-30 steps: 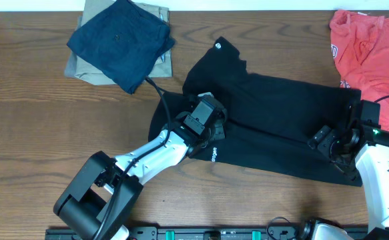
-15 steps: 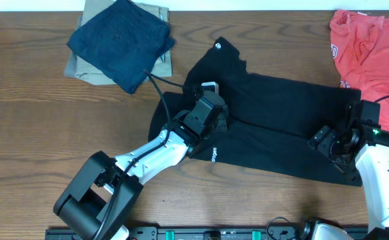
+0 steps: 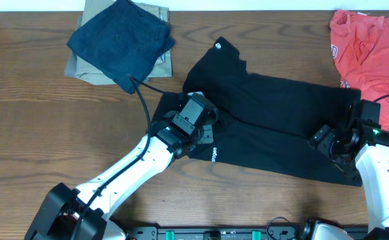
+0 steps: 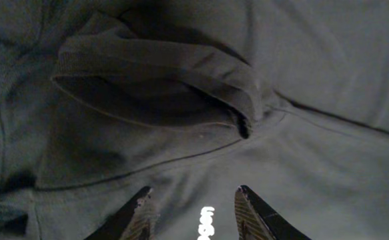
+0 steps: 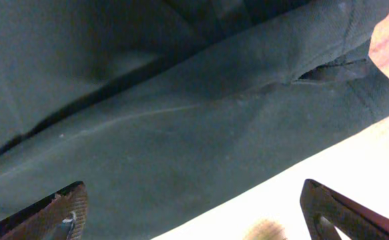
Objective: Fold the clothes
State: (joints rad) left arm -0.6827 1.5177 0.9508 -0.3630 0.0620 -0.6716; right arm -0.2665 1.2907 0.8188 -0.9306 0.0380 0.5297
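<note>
Navy garment (image 3: 119,41), folded, sits on a grey garment (image 3: 81,68) up and to the left of the black T-shirt (image 3: 281,127), near its left end but not touching it. I judge them a finished stack, parked where they cannot tangle with the work. The black T-shirt lies spread on a slant across the middle of the wooden counter (image 3: 34,127). Its round white mark (image 3: 217,46) is at the top corner and its white lettering (image 3: 213,157) near the lower-left edge.

The left arm (image 3: 134,161) reaches over the shirt's left end. The left jaws hang low over the cloth, parted a moderate way with nothing between them. Ahead of them in the left wrist view, a sleeve (image 4: 161,87) lies doubled inward onto the shirt's body, so the jaws seem positioned at the fold they are meant to tend. Whether their tips touch the fabric I cannot tell.

At the shirt's right end the right arm (image 3: 381,179) hovers with the right jaws spread as wide as they go, empty. They straddle the hem (image 5: 281,160) where cloth meets bare counter, which looks like a ready stance for pinching that edge and carrying it over.

A red garment (image 3: 371,47) lies crumpled up and to the right of the shirt, likely waiting its turn.
</note>
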